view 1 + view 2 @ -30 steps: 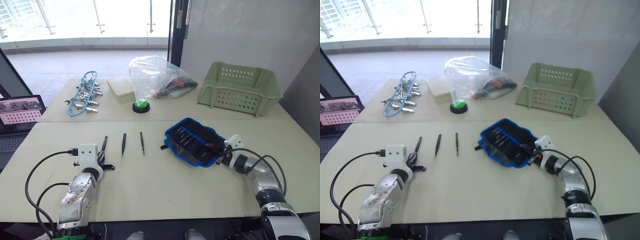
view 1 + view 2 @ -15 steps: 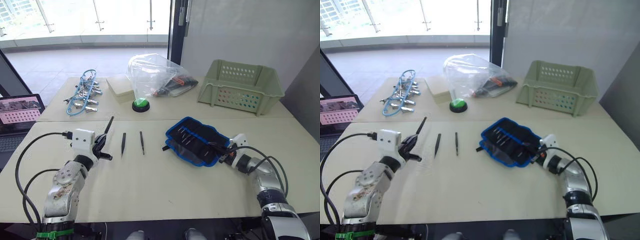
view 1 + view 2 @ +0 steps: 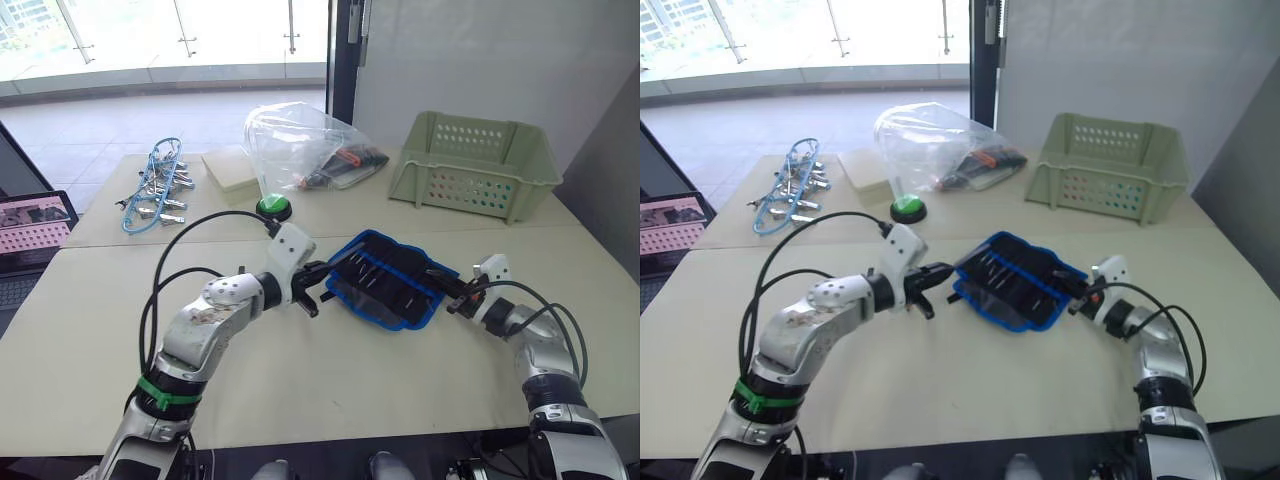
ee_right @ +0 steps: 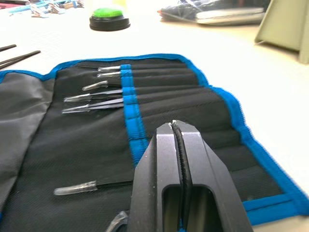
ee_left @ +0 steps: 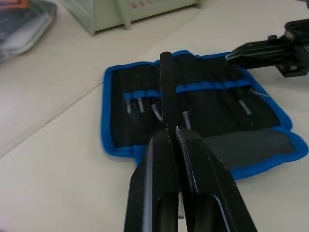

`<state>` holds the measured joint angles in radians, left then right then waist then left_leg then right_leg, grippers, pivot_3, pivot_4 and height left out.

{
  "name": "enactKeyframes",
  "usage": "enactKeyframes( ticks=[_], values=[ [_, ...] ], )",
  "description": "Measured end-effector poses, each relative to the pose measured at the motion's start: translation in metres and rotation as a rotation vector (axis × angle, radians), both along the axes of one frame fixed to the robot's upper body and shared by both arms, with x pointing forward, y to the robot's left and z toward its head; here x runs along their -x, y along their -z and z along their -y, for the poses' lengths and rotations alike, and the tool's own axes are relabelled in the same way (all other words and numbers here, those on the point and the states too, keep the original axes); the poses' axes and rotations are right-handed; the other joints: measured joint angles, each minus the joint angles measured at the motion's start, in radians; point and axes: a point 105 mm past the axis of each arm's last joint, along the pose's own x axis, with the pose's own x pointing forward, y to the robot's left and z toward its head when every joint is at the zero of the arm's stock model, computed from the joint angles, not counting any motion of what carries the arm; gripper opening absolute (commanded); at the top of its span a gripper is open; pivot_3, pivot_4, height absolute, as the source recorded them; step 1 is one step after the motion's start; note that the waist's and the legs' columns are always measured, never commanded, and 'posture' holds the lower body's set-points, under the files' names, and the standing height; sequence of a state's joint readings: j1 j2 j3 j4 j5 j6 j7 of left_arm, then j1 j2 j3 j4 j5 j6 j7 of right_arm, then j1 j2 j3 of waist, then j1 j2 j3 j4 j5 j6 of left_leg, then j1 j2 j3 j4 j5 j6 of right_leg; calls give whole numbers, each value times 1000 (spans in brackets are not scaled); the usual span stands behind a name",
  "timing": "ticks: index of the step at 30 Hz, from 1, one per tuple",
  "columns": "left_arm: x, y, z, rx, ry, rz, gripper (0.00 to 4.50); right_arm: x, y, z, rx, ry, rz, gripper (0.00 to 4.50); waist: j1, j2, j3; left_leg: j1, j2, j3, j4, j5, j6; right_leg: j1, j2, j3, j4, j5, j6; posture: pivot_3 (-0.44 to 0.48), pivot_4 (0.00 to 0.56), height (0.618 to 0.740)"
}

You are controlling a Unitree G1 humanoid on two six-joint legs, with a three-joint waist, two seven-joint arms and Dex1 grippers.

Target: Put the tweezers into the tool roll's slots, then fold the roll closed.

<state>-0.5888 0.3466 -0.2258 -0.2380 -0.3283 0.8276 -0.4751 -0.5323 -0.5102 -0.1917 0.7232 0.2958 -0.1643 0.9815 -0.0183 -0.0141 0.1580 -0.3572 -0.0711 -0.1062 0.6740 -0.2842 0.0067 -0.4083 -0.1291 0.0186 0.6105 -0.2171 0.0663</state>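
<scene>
Now the left gripper [image 5: 172, 129] was over the tool roll [image 5: 112, 126], where a second ago it had been low on the table at the robot's left beside three loose tweezers. Its fingers were clamped together on one black tweezer [image 5: 166, 87]. The tweezer stuck out forward above the roll's left end, lined up along the pockets but not yet entered in any. So the pickup looked done and the carry nearly so. What remained for this piece was, by my reading, to lower its tip into a free slot.

At the roll's right-hand edge sat the right gripper [image 3: 452, 297], about where it had been a second ago, its fingers pressed together. A thin dark line ran between them, and I could not tell whether it was fabric. It seemed to be steadying the roll.

The roll lay open and flat on the near table. The slots [image 4: 159, 84] were reached across a blue band, and several silver-tipped tools [image 4: 91, 99] were already seated in them. The remaining loose tweezers [image 4: 19, 57] lay on the table beyond the roll's left end, so more trips were likely before any folding.

Farther back stood a green button [image 3: 272, 207], a clear plastic bag [image 3: 290, 150], a pale green basket [image 3: 470, 175] and clamps on blue cord [image 3: 150, 190].
</scene>
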Motion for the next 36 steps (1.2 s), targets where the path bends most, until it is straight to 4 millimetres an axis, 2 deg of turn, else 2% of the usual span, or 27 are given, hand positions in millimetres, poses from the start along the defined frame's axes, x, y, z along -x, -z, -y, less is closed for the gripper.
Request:
enactKeyframes(
  ticks=[6, 10, 14, 25, 30, 36],
  values=[
    [-10, 12, 17, -1, -1, -119, 33, 0, 9, -1, 16, -2, -38, 0, 2, 0, 0, -3, 0, 0, 1, 1, -2, -3, 0, 0, 0, 0, 0, 0, 150, 740],
    [-11, 25, 20, -24, -12, -220, 33, 1, 14, -4, 18, -7, -46, 0, 1, 0, 0, -12, -1, 1, 4, 3, -4, -15, 0, 2, 5, 0, 0, 0, 150, 740],
    [-7, 35, 26, -36, -8, -289, 33, 1, 16, -4, 38, -7, -44, 0, 2, 0, 0, -12, -1, 1, 4, 3, -4, -14, 0, 2, 4, 0, 0, 0, 150, 740],
    [-7, 42, 47, -50, 18, -321, 33, 1, 18, -4, 63, -2, -36, 0, 2, 0, 0, -12, -1, 1, 4, 3, -5, -13, 0, 2, 5, 0, 0, 0, 150, 740],
    [-18, 42, 54, -89, 7, -258, 33, 2, 19, -4, 64, 2, -36, 0, 4, 0, 0, -12, -1, 1, 5, 3, -5, -13, 0, 2, 5, 1, 0, 0, 150, 740],
    [-27, 42, 73, -79, 19, -237, 33, 4, 21, -4, 75, 0, -31, 0, 5, 0, 0, -12, -1, 2, 6, 3, -5, -12, 0, 2, 4, 1, 0, 0, 150, 740]
  ],
)
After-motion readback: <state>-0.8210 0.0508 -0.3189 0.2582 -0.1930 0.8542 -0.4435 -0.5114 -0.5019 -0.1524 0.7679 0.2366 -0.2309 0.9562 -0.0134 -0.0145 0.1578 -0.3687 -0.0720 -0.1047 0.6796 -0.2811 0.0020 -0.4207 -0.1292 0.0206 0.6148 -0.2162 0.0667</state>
